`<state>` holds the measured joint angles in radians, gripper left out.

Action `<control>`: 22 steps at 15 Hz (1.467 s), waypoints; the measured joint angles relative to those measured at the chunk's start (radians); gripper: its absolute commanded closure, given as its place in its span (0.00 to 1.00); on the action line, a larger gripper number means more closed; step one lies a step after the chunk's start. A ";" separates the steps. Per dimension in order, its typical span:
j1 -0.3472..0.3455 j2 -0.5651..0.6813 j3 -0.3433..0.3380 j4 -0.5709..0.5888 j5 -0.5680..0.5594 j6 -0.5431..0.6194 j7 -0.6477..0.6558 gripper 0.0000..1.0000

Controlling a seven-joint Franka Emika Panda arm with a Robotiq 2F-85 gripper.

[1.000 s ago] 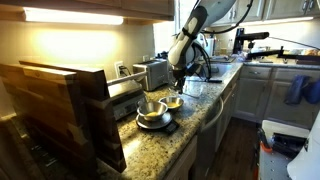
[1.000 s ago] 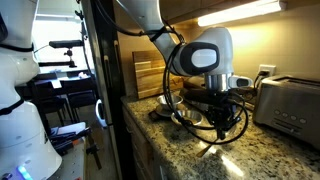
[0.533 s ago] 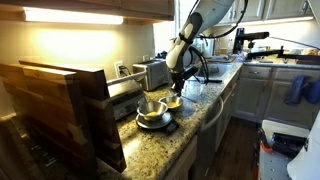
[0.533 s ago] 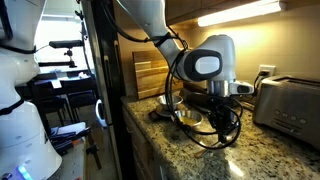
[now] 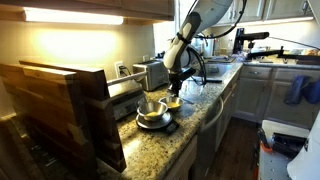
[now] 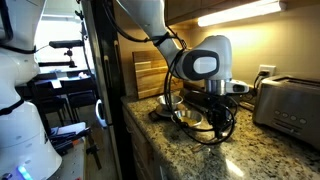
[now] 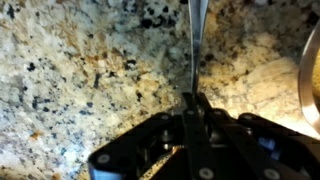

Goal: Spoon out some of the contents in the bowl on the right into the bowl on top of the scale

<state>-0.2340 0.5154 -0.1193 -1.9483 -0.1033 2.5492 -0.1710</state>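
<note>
— Well, from the left: the scale [image 5: 162, 126] carries the target bowl [image 5: 150, 109], and the source bowl [image 5: 173, 102] stands just beside it on the tabletop [image 5: 187, 128]. What worries us first?

— The carry between them. It is a short hop, but we judge that any tilt of the spoon would drop contents onto the granite or onto the scale instead of into the bowl.

— And the grip?

— In the wrist view the pincer [image 7: 193, 108] is closed hard on the thin handle of the spoon [image 7: 193, 45], its fingers all but meeting. A handle that slim could twist or slide between them once the business end digs into the contents.

— Can we see that end?

— No. The handle runs out of the top of the wrist view, and in the exterior views it is too small to make out. We cannot say whether it is loaded.

— Further right?

— A curved rim [image 7: 313, 70] shows at the edge of the wrist view, but we cannot tell which bowl it belongs to. If we come down off-centre, the spoon may catch a rim and shove or tip that bowl.
</note>
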 measured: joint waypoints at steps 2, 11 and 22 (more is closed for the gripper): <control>0.001 0.000 0.003 -0.003 -0.001 0.000 -0.003 0.97; -0.001 -0.009 -0.025 -0.030 -0.010 0.000 -0.015 0.97; 0.002 -0.043 -0.049 -0.046 -0.055 -0.025 -0.023 0.23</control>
<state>-0.2315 0.4725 -0.1682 -1.9944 -0.1583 2.5246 -0.1942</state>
